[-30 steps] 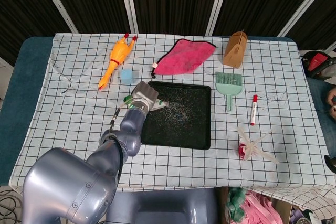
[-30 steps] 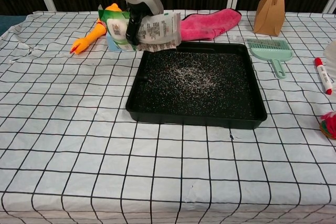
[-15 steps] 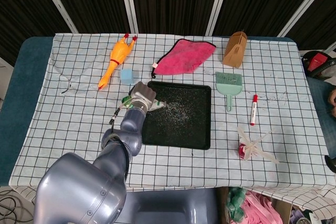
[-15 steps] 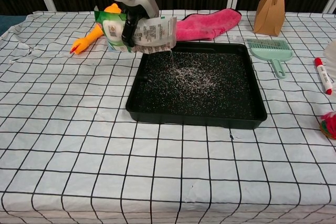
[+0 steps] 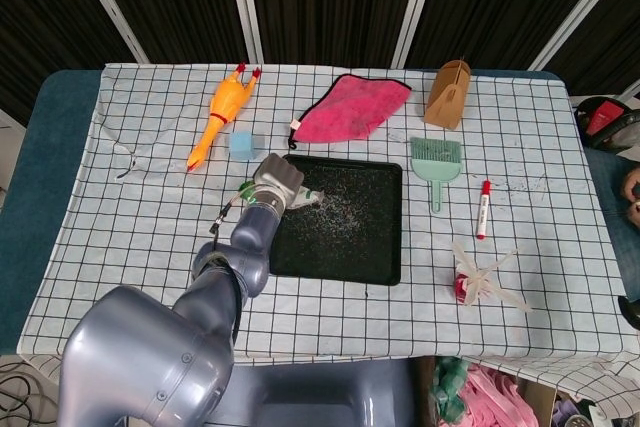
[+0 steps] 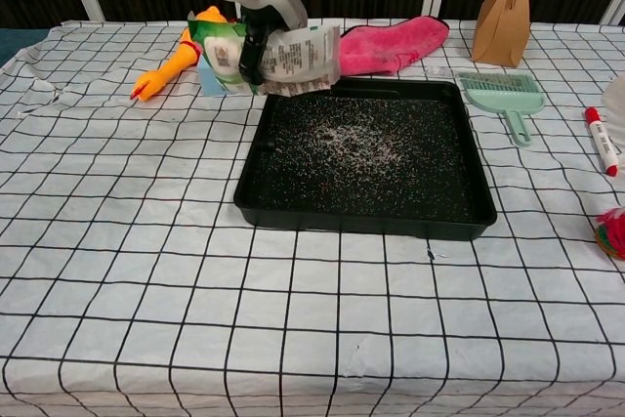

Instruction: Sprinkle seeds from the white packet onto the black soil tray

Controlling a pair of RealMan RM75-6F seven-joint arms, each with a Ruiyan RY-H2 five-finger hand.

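Note:
The black soil tray [image 5: 380,265] [image 6: 251,204] lies mid-table, its dark soil speckled with pale seeds around the middle and back. My left hand [image 5: 277,182] [image 6: 256,41] grips the white packet [image 6: 301,58] [image 5: 305,199], which has a green end and is tipped sideways over the tray's back left corner. The packet's open end points toward the tray's middle. My right hand just shows at the far right edge of the head view.
Behind the tray lie a pink cloth [image 5: 352,109], a yellow rubber chicken [image 5: 222,113] and a light blue cube [image 5: 241,143]. A brown paper bag [image 5: 449,92], a green brush [image 5: 436,159] and a red marker [image 5: 484,208] sit to the right, with a clear wrapper [image 5: 480,275] nearer the front.
My left hand shifted left with the packet half a second ago, then came back right over the tray's back left corner. The seed patch on the soil looks slightly denser.

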